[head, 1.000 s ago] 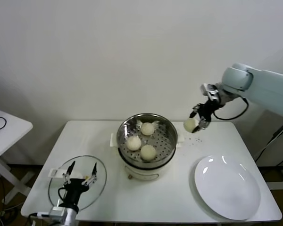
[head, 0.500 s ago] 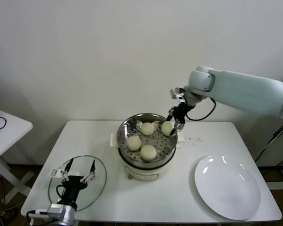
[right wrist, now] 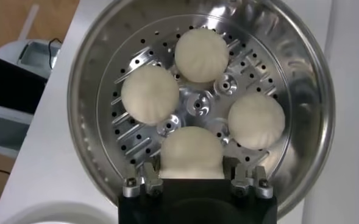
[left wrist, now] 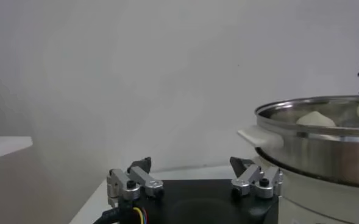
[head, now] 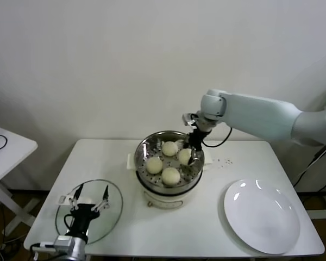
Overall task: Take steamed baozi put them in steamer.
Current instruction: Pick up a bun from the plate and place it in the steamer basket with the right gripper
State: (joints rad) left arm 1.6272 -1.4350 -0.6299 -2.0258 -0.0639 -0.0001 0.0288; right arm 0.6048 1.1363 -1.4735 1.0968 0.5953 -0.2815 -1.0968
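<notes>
Four buns (right wrist: 191,152) sat inside the steamer (head: 143,148); the right gripper (right wrist: 191,178) gripped the fourth, its fingers spread wide around it. The left gripper (head: 91,198) hovered spread wide over the glass lid (head: 114,215).

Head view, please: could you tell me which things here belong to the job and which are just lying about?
Job: baozi held by right gripper, three other baozi, steamer.
Lying about: white plate, glass lid, left gripper above the lid.

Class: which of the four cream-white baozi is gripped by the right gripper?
The baozi at the steamer's right side, between the right gripper's fingers; the others lie free.
</notes>
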